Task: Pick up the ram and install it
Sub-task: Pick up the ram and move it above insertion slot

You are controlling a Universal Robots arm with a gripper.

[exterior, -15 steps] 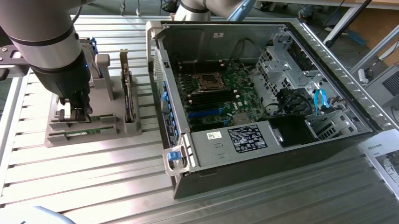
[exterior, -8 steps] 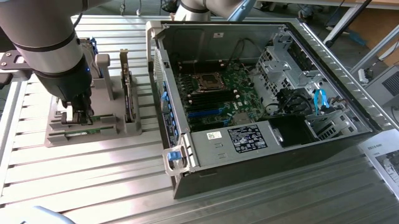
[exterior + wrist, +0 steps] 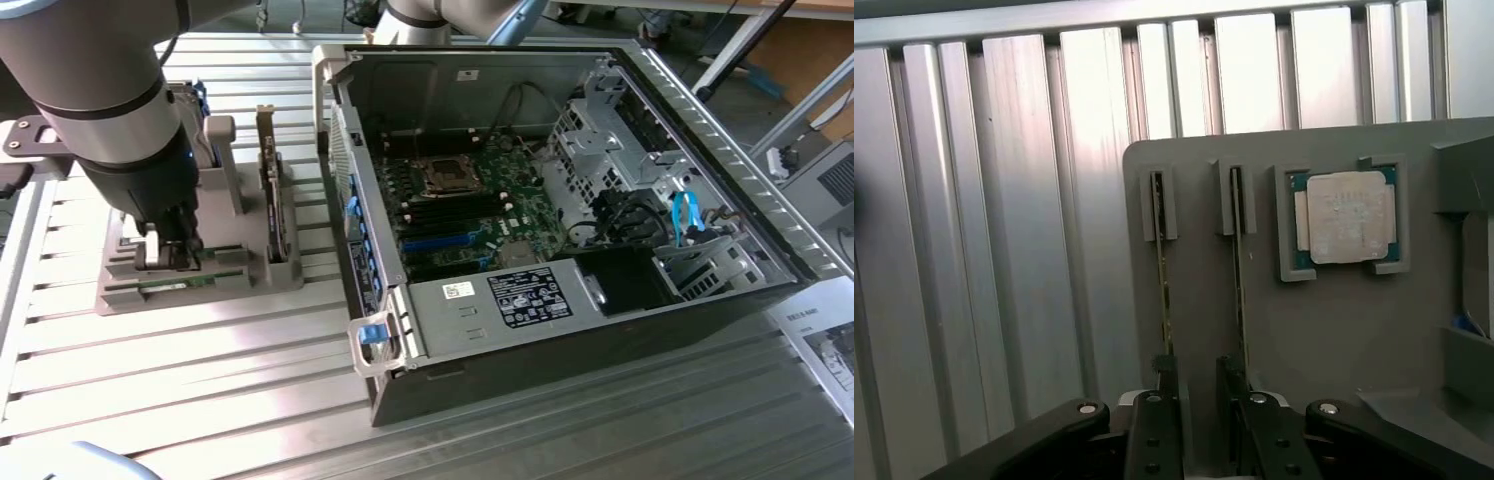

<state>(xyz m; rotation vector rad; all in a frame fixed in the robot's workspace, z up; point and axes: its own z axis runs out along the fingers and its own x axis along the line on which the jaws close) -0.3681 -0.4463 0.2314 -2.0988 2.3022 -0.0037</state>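
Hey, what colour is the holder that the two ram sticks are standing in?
Plain grey. The holder shows best in the wrist view.

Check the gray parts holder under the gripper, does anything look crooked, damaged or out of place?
Nothing stands out. Both ram sticks stand straight in their slots on the gray holder, and the processor sits square in its nest.

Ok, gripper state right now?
Gripper: open, holding nothing, low over the gray holder where a ram stick stands.
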